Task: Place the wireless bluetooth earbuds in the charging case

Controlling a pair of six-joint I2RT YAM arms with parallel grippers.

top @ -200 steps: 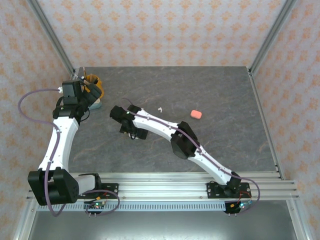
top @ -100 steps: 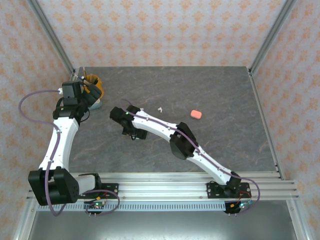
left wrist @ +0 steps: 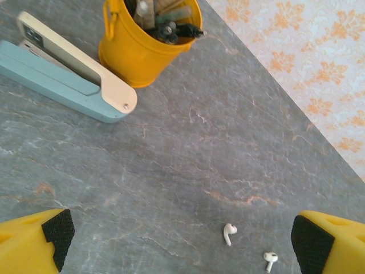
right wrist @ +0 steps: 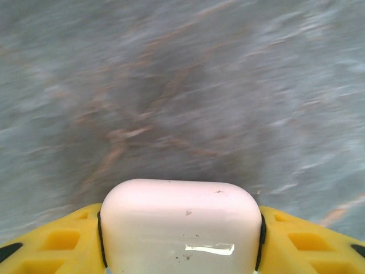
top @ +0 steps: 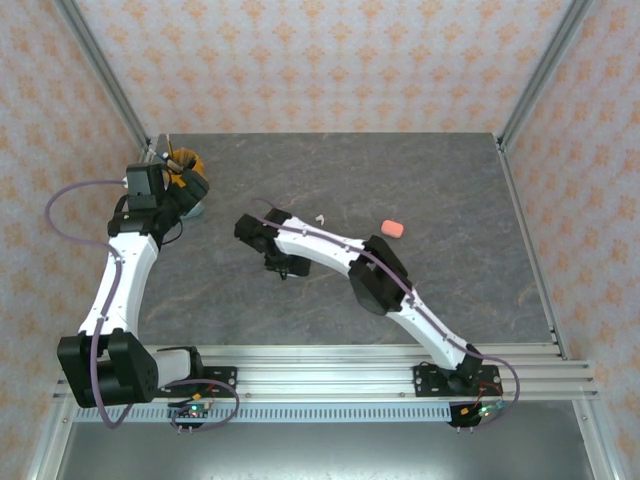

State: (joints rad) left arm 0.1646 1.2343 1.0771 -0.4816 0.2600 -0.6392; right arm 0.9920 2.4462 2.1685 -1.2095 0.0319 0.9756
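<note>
Notably, worktop (right wrist: 182,85) blurred; glossy white charging case (right wrist: 179,222), bottom cropped, clamped in right fingers (right wrist: 308,240); left fingers (left wrist: 34,245) spread wide.

From above and behind the arm bases I look down on the whole table (top: 440,190); my wrist cameras sit nearer it, the left sharing the yellow cup (left wrist: 145,45).

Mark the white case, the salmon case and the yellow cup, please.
white case (right wrist: 179,222), right wrist view, middle of its facing side
salmon case (top: 393,229), top external view, centre of its top
yellow cup (left wrist: 137,57), left wrist view, its outer wall
</note>
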